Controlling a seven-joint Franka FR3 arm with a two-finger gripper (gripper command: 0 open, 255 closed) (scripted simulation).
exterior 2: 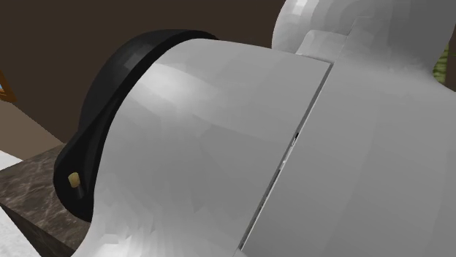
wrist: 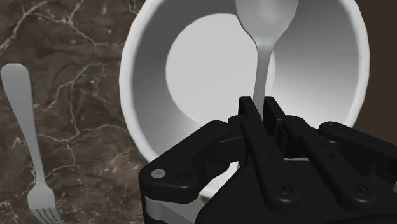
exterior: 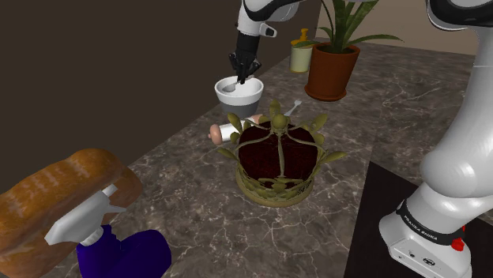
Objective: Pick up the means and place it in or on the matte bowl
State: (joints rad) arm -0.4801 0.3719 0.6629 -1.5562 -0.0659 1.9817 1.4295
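A pale grey spoon (wrist: 264,28) hangs over the inside of the white bowl (wrist: 135,70), and my gripper (wrist: 259,107) is shut on its handle. The spoon's head points down toward the bowl's far inner wall. In the shoulder view the gripper (exterior: 242,77) stands straight above the bowl (exterior: 251,98) at the back of the dark marble counter, with the spoon's head (exterior: 229,88) inside the bowl's rim. I cannot tell whether the spoon touches the bowl.
A grey fork (wrist: 27,121) lies on the counter beside the bowl. In front of the bowl lie a bottle (exterior: 227,132) and a crown-shaped ornament (exterior: 278,158). A potted plant (exterior: 332,69) and a yellow-topped jar (exterior: 300,54) stand behind. A bread loaf (exterior: 55,197) and a spray bottle (exterior: 95,229) sit near the camera. The arm's white casing (exterior 2: 292,146) blocks the second exterior view.
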